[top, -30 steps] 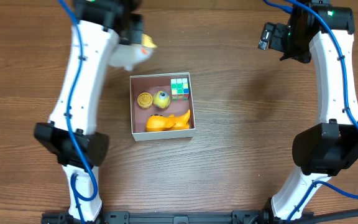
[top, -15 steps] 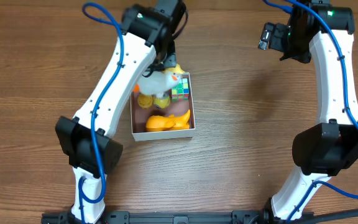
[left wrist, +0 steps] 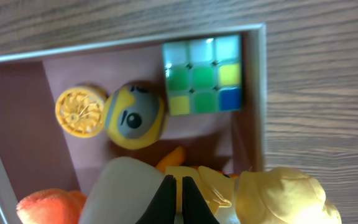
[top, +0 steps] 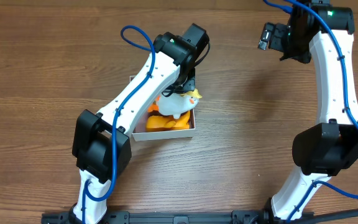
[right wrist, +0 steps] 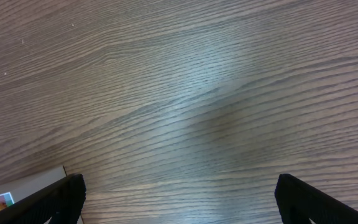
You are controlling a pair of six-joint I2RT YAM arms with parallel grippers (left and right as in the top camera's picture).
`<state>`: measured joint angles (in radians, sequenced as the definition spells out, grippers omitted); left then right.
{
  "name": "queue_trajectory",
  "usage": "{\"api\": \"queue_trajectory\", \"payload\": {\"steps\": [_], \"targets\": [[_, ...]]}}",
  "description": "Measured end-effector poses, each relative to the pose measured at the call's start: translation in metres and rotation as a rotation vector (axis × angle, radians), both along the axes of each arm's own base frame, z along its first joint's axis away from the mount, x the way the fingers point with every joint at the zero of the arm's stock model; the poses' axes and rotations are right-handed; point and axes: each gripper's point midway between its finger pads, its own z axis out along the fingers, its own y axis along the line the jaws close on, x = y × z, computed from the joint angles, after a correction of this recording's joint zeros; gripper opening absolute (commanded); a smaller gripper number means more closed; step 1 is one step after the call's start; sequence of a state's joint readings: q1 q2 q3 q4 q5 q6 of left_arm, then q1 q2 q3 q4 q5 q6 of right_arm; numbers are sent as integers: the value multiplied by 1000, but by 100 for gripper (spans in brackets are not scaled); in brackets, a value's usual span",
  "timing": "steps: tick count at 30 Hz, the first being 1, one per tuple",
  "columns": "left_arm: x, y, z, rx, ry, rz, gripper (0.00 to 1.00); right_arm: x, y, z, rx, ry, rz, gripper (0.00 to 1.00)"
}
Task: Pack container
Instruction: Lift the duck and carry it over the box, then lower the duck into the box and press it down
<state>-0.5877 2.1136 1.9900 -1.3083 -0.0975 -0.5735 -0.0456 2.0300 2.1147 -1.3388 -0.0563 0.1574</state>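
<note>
My left end effector (left wrist: 179,194) was clamped shut on a white-and-yellow toy (left wrist: 272,193), directly over the right side of the container (top: 164,134), which sat mid-desk. Farther off, my right end effector (right wrist: 182,202) stood open above bare desk (right wrist: 197,93), well apart from it.

Robotics lab workbench.
Left arm (top: 142,87) and right arm (top: 334,74), blue-cabled, stand fixed at a wood-grain table (top: 241,155).
</note>
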Motion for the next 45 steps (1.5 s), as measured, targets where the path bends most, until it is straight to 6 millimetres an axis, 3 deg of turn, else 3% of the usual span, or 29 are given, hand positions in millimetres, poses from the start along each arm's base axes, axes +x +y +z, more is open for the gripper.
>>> {"api": "queue_trajectory", "payload": {"steps": [13, 23, 36, 37, 38, 40, 42, 45], "targets": [[14, 14, -2, 26, -38, 32, 4, 0, 0, 0, -1, 0, 1, 100], [13, 23, -8, 57, -30, 41, 4, 0, 0, 0, 0, 0, 0, 100], [7, 33, -63, 107, -13, 17, 4, 0, 0, 0, 0, 0, 0, 100], [6, 34, -65, 108, -12, 17, 7, 0, 0, 0, 0, 0, 0, 100], [6, 34, -66, 112, -11, 17, 19, 0, 0, 0, 0, 0, 0, 100], [6, 35, -67, 114, -12, 15, 52, 0, 0, 0, -1, 1, 1, 100], [6, 35, -68, 118, -12, 6, 74, 0, 0, 0, -1, 0, 0, 100], [4, 36, -71, 122, -7, -3, 78, 0, 0, 0, 0, 1, -1, 100]]}}
